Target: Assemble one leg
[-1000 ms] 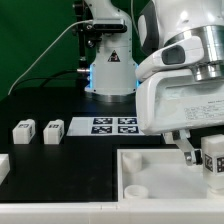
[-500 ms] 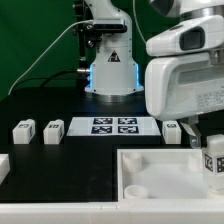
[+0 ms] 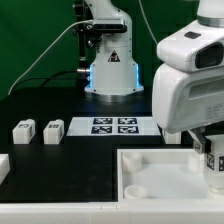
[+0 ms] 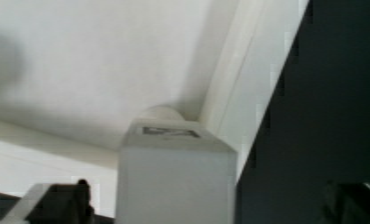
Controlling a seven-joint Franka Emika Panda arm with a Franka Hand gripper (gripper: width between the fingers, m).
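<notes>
at the exterior view's right | gripper (image 3: 212, 150) above leg (image 3: 213, 165) standing in tray (image 3: 160, 158) | jaws open, holding nothing | three legs (image 3: 37, 131) on surface

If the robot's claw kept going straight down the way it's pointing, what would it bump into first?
Most likely the leg. In the wrist view it stands right between the open fingers, over the white tray-shaped part. The gripper hangs just above it, though exact depth is hard to judge.

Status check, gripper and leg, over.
Gripper open, nothing held. Leg upright in tray part, between the fingers. Three spare legs aside, nothing blocking.
</notes>
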